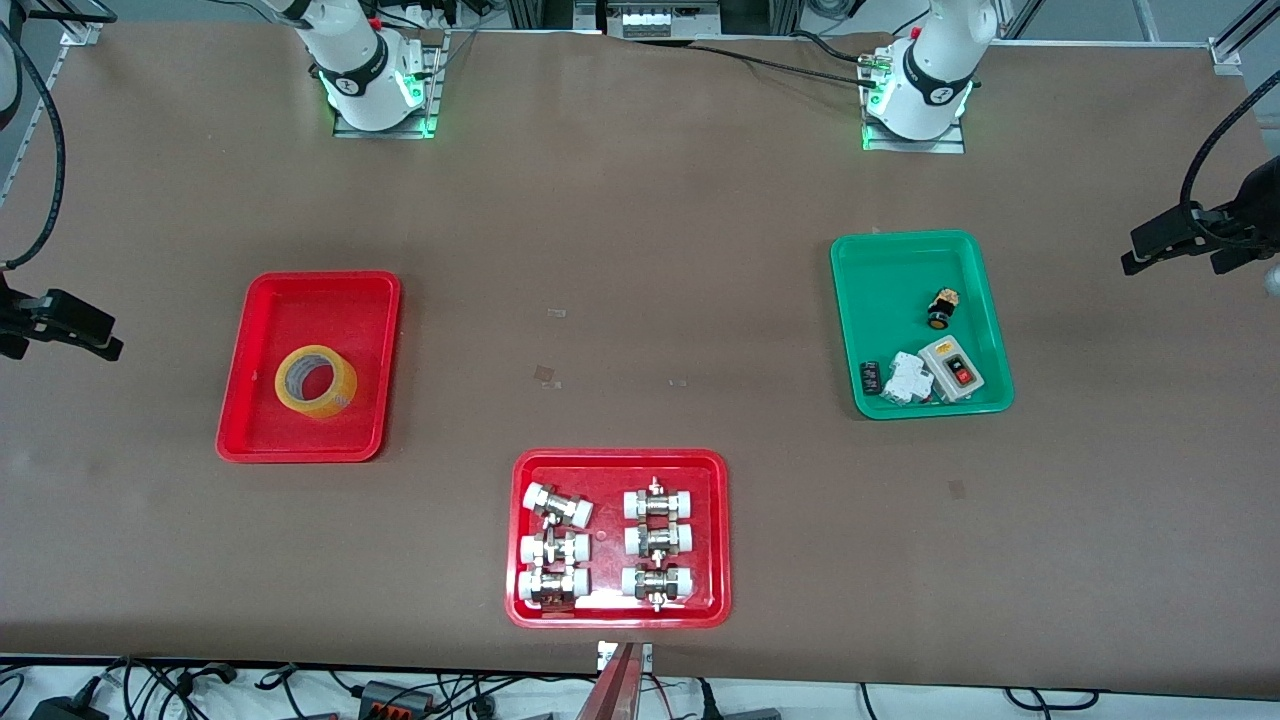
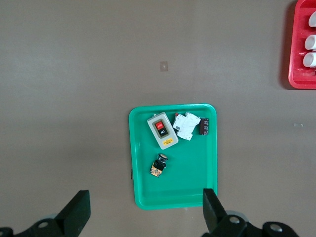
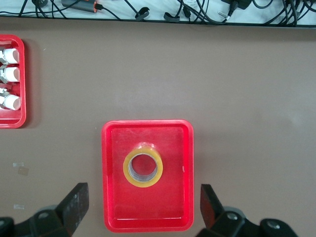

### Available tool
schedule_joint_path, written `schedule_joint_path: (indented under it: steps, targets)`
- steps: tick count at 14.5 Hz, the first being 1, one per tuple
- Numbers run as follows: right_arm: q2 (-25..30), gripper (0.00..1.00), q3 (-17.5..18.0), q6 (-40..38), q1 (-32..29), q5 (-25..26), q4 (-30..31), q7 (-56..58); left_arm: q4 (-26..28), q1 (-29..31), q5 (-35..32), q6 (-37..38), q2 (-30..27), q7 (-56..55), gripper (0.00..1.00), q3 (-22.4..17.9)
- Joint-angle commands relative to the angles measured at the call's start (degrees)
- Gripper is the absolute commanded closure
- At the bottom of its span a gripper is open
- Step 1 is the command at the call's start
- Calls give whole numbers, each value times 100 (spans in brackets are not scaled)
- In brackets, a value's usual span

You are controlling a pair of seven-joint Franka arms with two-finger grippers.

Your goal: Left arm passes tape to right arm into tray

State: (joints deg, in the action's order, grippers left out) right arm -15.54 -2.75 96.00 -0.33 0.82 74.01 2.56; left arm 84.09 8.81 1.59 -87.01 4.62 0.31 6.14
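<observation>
Presently the tape (image 1: pixel 316 381) lies flat, core upward, inside the tray (image 1: pixel 262 323) at the left-centre of the front frame, toward the right arm's end of the table; it rests nearer the tray's front-camera end, apart from the rim on every side. In the right wrist view the same roll (image 3: pixel 143 169) sits near the middle of the tray (image 3: pixel 111 173), with the right gripper (image 3: pixel 140 210) high above it, fingers (image 3: pixel 74 205) spread wide and holding nothing. The left gripper (image 2: pixel 145 212) hangs over the green tray (image 2: pixel 197 163), fingers (image 2: pixel 76 212) likewise spread wide, empty. That green tray (image 1: pixel 880 270) sits at the right-centre of the front frame and holds a grey switch box (image 1: pixel 954 367), a white breaker (image 1: pixel 908 377) and a small black-and-gold button (image 1: pixel 941 308). A second red tray (image 1: pixel 612 540) of white-capped fittings occupies the lower centre.
</observation>
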Motion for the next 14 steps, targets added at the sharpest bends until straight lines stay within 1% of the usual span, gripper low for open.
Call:
schedule_joint_path:
  steps: [1,3,6,8,9,11,14]
  targets:
    - [358,0,-103,68,113,103,394,78,-156,24,43,79,65,188,0,19]
    - [647,0,-103,155,113,103,849,69,-156,24,34,79,65,206,0,19]
    - [1174,0,-103,401,86,76,1754,69,-156,24,25,114,65,259,0,1]
    - [1421,0,-103,463,86,76,2116,69,-156,24,25,123,74,390,0,-34]
    - [1509,0,-94,463,112,76,2222,52,-156,24,17,123,74,443,0,-43]
    - [1510,0,-68,446,113,103,2223,-10,-156,24,-1,123,74,461,0,-43]
    - [1431,0,-59,402,104,6,2100,-27,-156,24,-142,123,82,452,0,-25]
